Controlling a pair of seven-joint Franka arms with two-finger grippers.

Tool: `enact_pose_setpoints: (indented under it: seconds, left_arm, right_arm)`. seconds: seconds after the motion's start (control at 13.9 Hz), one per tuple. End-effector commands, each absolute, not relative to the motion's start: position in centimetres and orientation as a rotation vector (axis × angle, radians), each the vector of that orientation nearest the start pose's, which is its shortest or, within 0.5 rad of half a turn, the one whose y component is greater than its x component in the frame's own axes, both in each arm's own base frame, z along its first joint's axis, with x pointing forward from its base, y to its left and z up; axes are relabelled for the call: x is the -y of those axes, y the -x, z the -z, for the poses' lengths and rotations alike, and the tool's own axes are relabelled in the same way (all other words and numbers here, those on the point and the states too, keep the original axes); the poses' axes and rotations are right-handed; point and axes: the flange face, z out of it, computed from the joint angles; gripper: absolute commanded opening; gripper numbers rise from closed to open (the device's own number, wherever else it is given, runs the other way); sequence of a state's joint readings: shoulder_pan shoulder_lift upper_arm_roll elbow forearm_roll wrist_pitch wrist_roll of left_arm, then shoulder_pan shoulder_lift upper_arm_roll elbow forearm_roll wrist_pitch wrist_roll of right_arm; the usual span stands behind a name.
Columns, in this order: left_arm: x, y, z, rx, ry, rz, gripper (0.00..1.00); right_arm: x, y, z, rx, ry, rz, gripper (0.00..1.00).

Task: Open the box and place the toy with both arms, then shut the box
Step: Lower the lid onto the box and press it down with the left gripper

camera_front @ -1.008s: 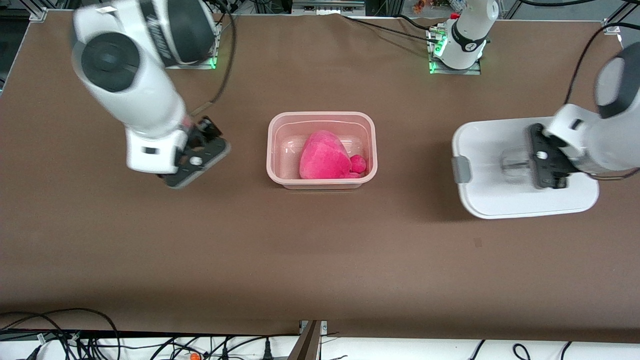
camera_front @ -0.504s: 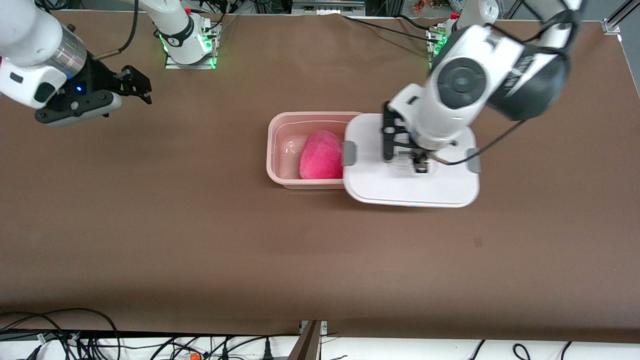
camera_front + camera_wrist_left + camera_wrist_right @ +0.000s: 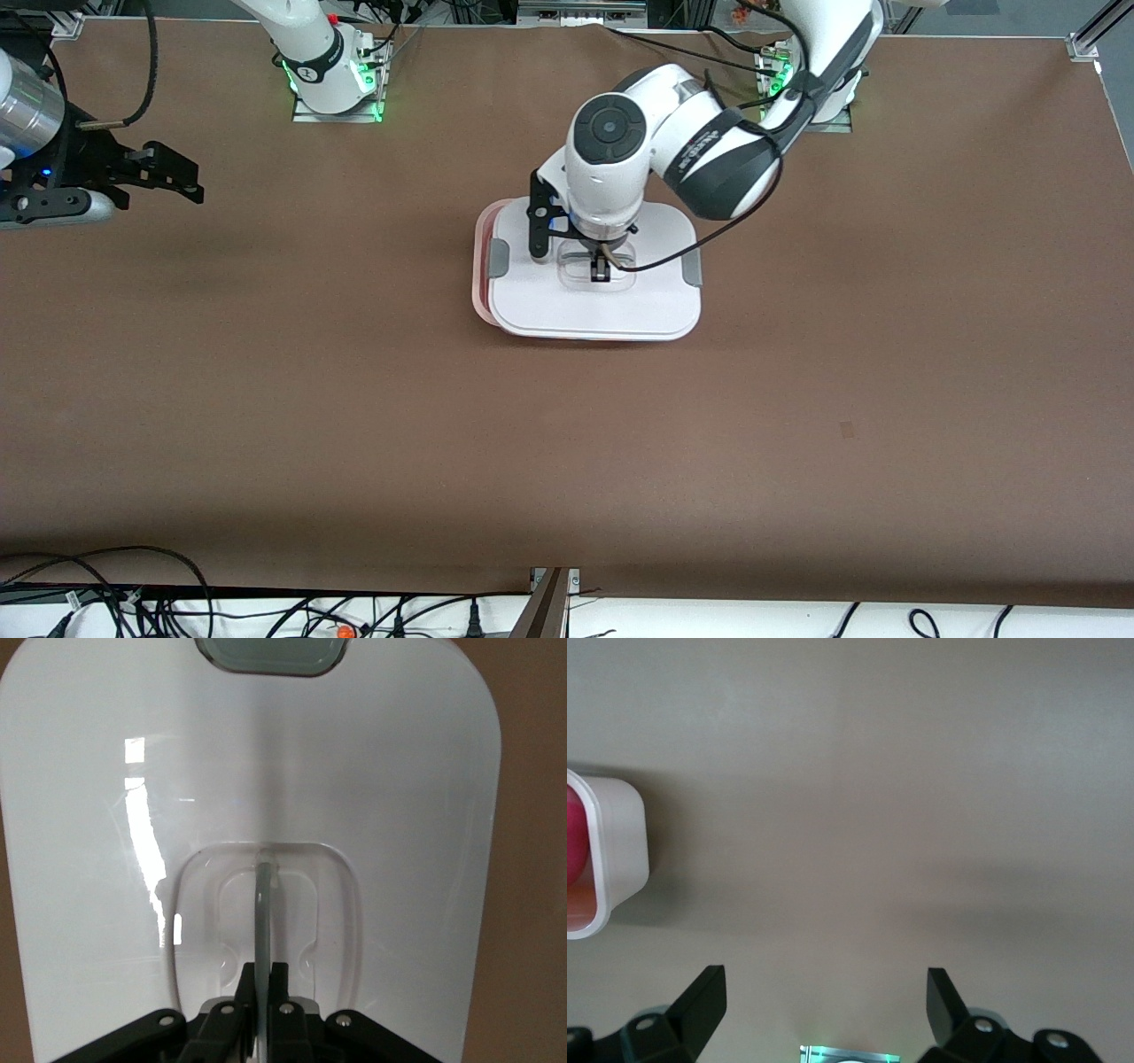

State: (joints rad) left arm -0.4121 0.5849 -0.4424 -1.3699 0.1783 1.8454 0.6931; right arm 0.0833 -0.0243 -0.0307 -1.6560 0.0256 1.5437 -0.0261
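lid [image 3: 611,306]: glossy white plastic | handle [image 3: 262,904]: clear plastic | table [image 3: 567,443]: matt brown

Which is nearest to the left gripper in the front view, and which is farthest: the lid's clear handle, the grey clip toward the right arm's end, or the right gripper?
1. Clear handle: held in the left gripper, at the lid's middle.
2. Grey clip: on the lid's edge toward the right arm's end.
3. Right gripper: open, over the table's right-arm end.

The left arm is reaching to the table's middle, its left gripper [image 3: 601,274] pointing down with fingers [image 3: 280,986] pinched together. The right arm is waiting at its own end, right gripper [image 3: 173,175] spread wide.
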Motion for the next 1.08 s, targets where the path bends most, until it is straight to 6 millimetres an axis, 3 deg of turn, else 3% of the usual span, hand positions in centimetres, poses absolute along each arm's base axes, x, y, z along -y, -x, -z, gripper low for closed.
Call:
enact_pose_setpoints:
  seconds: [0.0,0.36,1.01]
  left_arm:
    - [49.7,-50.6,-38.8,-2.189,2.301,-0.084,0.0]
    - [51.4,-49.6,-36.2,-2.136,2.34,-0.095,0.0]
    - [52.6,-48.1,-35.0,-2.103,2.364,-0.129,0.0]
  right_arm:
    - [-3.4,-54.0,-60.3,0.142,3.134,-0.128,1.0]
    - [-3.9,-53.6,-60.6,0.091,3.139,-0.145,1.0]
    - [-3.6,-55.8,-62.2,0.118,3.137,-0.062,1.0]
